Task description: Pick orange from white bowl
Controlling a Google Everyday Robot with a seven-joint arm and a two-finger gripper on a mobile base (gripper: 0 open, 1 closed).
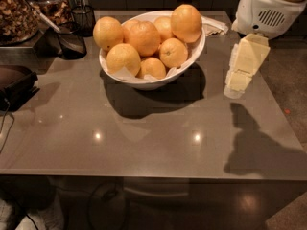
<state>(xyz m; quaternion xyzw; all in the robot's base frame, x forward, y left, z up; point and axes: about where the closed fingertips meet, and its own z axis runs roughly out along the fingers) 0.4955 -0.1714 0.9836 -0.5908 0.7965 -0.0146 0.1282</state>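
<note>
The white bowl (pixel 158 82) stands at the back middle of the grey table (pixel 144 138), lined with crumpled white paper (pixel 125 74) and heaped with round orange fruits that rise above its rim. The orange (pixel 186 23), big and deep in colour, sits highest on the pile at the bowl's right rear, resting on the fruits below it and against the rim. At the far left a container (pixel 14 13) holds brown pieces, and beside it stands a dark mesh cup (pixel 72 41). The gripper (pixel 235 84), cream-coloured, hangs over the table's right edge just right of the bowl, tilted down and leftward, apart from the bowl and higher than the orange, which lies farther back and to its left. Whether it is open or closed cannot be told; no fruit shows in it. The orange looks evenly round, so no long axis or pointing direction can be made out.
</note>
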